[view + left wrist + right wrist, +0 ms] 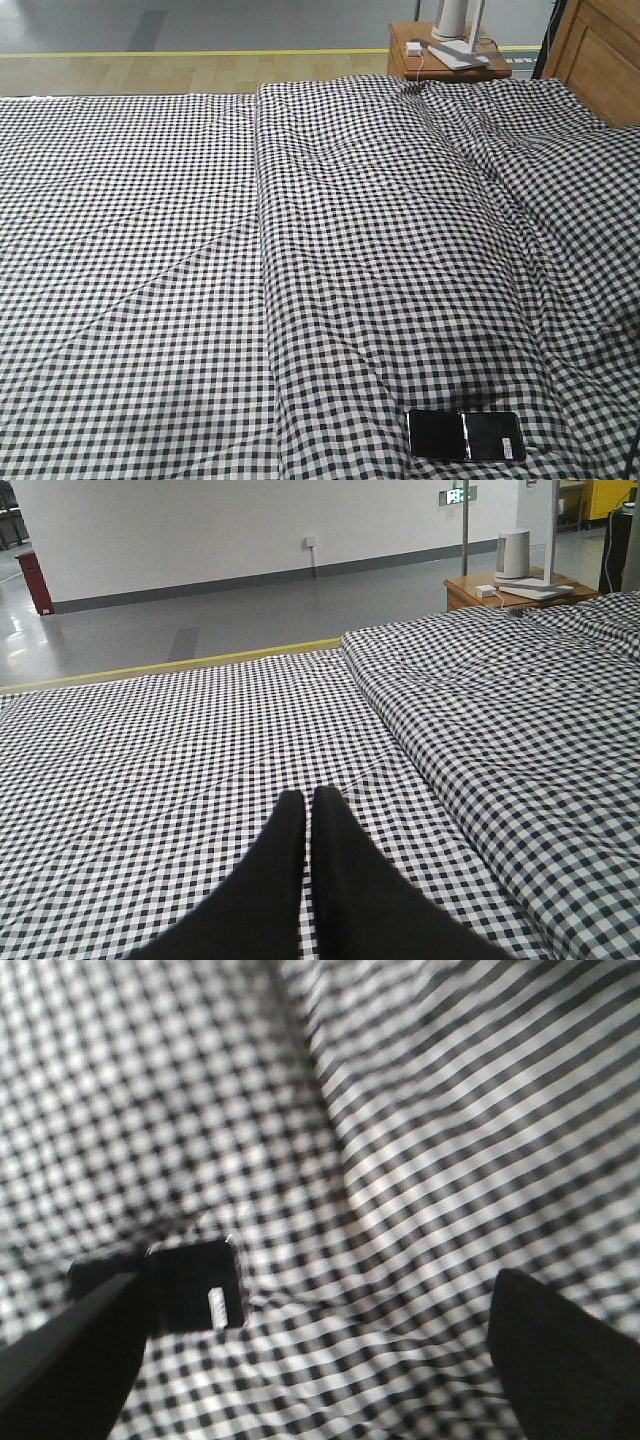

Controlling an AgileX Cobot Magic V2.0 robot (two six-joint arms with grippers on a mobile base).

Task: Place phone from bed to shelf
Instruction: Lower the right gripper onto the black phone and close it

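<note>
A thin, flat phone [466,435] lies face down on the bed [150,250], close to the near edge and toward the right. Its glossy black back has a pale seam across the middle, and its long side runs left to right. The wide bed wears a softly creased black-and-white small-check cover with a raised fold along its middle. A brown wooden headboard [603,55] stands far right.

The thin flat black phone [465,435] lies flat on the black-and-white gingham-covered bed [130,250], with open cover on every side (only soft creases, and one long raised fold [265,300] to its left). The small brown wooden bedside table [400,35] and brown wooden headboard [600,60] stand well away from the phone at the far end.
</note>
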